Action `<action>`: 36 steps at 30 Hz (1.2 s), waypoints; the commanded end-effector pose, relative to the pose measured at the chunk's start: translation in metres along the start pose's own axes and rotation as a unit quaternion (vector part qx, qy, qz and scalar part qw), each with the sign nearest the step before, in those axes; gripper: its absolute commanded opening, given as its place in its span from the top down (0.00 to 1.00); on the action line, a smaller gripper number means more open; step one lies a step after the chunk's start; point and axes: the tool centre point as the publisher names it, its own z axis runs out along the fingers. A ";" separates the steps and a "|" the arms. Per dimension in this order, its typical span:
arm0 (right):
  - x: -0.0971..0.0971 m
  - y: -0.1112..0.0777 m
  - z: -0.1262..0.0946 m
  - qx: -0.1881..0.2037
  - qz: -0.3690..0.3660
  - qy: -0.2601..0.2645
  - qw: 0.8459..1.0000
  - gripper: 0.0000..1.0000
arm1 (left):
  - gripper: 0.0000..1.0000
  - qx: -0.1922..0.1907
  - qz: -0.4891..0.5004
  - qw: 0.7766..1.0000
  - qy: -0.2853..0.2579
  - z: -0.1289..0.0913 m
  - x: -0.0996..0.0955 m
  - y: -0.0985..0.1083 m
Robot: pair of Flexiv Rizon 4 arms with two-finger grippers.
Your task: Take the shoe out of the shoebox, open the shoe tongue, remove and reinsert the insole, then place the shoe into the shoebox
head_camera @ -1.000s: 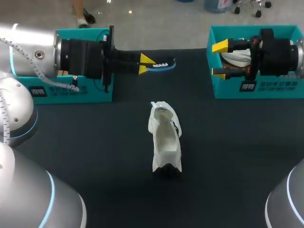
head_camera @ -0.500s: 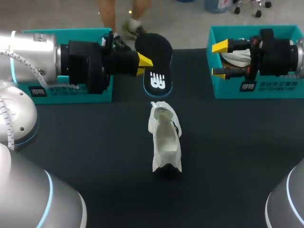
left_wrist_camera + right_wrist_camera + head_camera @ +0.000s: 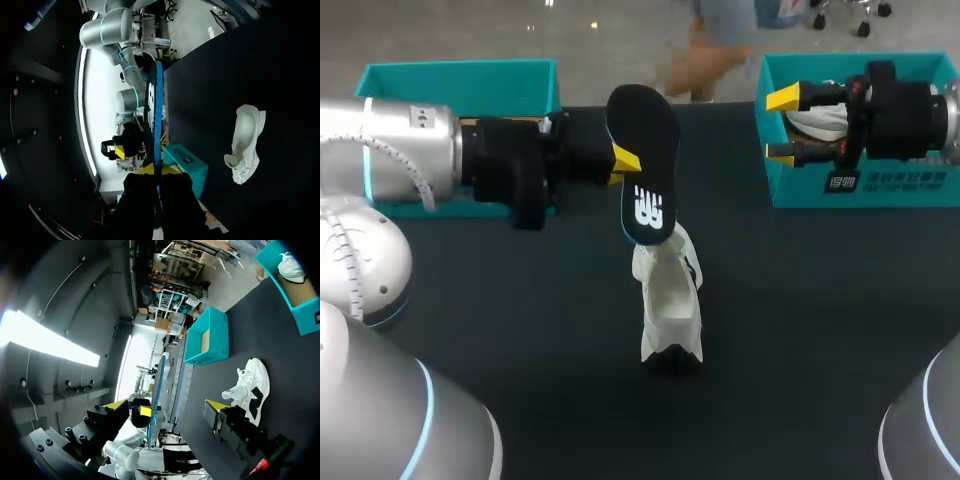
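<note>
My left gripper (image 3: 625, 158) is shut on the edge of a black insole (image 3: 645, 165) with a white logo, held about level with its near end high over the toe end of the white shoe (image 3: 669, 295). The shoe lies on the black table, toe toward the back edge. In the left wrist view the insole (image 3: 153, 115) rises edge-on from my left gripper (image 3: 156, 170), and the shoe (image 3: 246, 142) lies off to one side. My right gripper (image 3: 782, 125) stands open over the right teal shoebox (image 3: 860, 185), holding nothing. The right wrist view shows the insole (image 3: 157, 395) and the shoe (image 3: 250, 387).
A second teal box (image 3: 460, 85) stands at the back left, behind my left arm. The right shoebox holds another white shoe (image 3: 820, 120). The black table top (image 3: 520, 300) stretches bare around the shoe.
My left arm turned the insole from standing on edge to lying about level, then lowered it toward the shoe. The right arm has not moved.
</note>
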 end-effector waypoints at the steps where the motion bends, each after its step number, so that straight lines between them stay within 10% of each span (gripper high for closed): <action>1: 0.002 0.006 0.012 0.017 0.004 -0.009 1.000 0.00 | 1.00 0.008 0.017 1.000 -0.002 0.024 0.011 0.010; 21: 0.000 0.005 0.068 0.114 0.037 -0.046 0.992 0.01 | 1.00 0.008 0.008 0.998 -0.055 0.056 -0.002 0.024; 31: -0.001 0.003 0.078 0.103 0.044 -0.031 0.993 0.50 | 1.00 0.001 0.003 0.998 -0.067 0.063 -0.004 0.025; 36: -0.002 0.002 0.082 0.106 0.046 -0.027 0.993 0.53 | 1.00 -0.004 -0.002 0.997 -0.074 0.068 -0.007 0.026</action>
